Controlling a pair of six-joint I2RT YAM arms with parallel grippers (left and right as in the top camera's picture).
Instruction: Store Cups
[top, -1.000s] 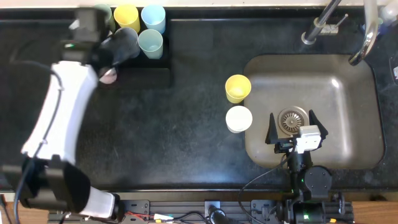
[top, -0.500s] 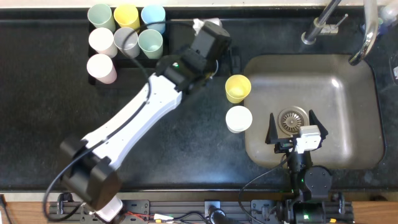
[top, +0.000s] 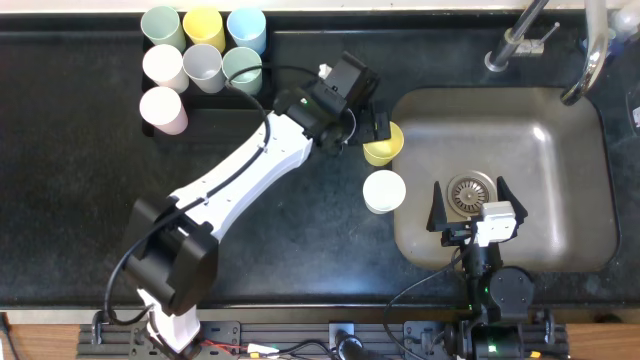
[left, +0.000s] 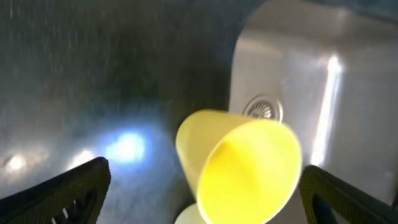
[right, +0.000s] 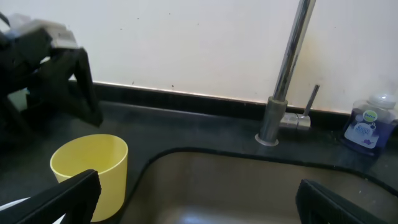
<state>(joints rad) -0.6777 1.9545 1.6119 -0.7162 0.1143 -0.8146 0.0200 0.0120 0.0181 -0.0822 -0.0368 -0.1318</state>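
Left gripper (left: 205, 169) hangs close over the yellow cup (left: 239, 165), its fingers spread wide and holding nothing. That cup stands upright on the dark counter (top: 300, 240), just beside the sink (top: 560, 240), with a white cup (top: 384, 191) near it. Over the sink, the right gripper (top: 471, 208) is likewise spread and empty.

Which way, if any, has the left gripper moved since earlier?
Yes. The left gripper went right, from the cup rack to the yellow cup by the sink.

My left pincer (left: 202, 177) is hanging spread over the yellow cup (top: 385, 146); a white cup (top: 384, 191) is blocking 6 o'clock, counter (top: 430, 60) lying open at 12.
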